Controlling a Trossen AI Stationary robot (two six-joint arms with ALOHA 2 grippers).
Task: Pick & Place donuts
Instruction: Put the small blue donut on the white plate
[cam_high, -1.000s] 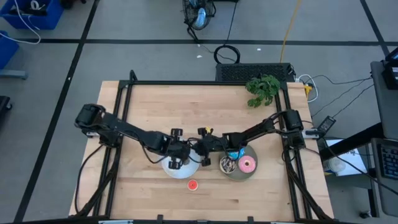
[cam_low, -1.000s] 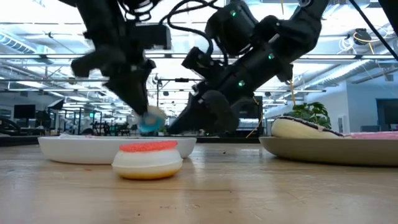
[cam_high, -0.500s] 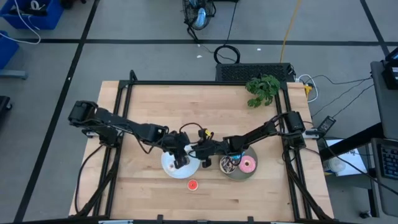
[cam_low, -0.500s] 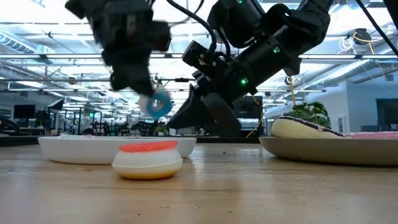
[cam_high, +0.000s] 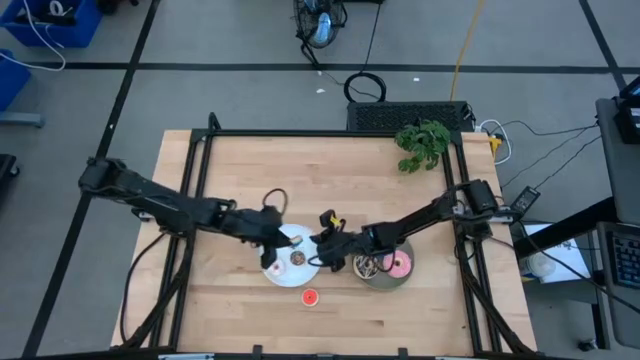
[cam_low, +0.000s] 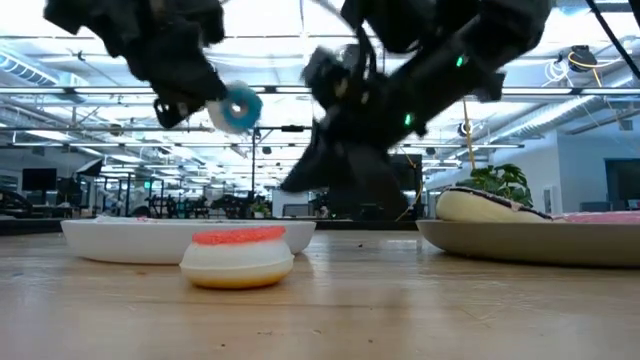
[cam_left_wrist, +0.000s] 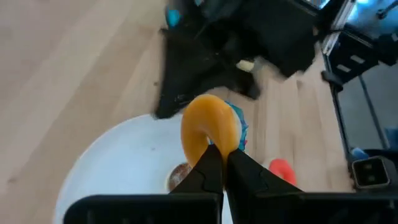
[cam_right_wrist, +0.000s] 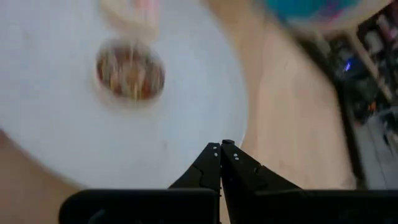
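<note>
- One small blue-iced donut (cam_left_wrist: 211, 134) is pinched edge-on between the shut fingers of the left gripper (cam_left_wrist: 217, 163) and is carried clear above the white plate (cam_high: 305, 268); in the low view it hangs well above the plate's rim, with open air beneath it.
- Its ring is held roughly upright in the left wrist view, tan underside toward the camera and blue icing turned away toward the right arm; a ring has no true long axis, so only the tilt of its flat face matters for the set-down.
- From the white plate, the grey plate (cam_high: 402, 281) lies just to the right-arm side, so the carry is judged to run that way, with the face to be levelled before release.
- On the white plate a small brown donut (cam_high: 296, 258) rests near the middle; a small red donut (cam_high: 309, 297) lies on the table just in front of that plate.
- On the grey plate a pink donut (cam_high: 399, 265) and a dark sprinkled donut (cam_high: 367, 264) already sit.
- Between the two plates the right gripper (cam_right_wrist: 221, 151) is seen with fingers closed on nothing, near the white plate's edge and in the judged path.
</note>
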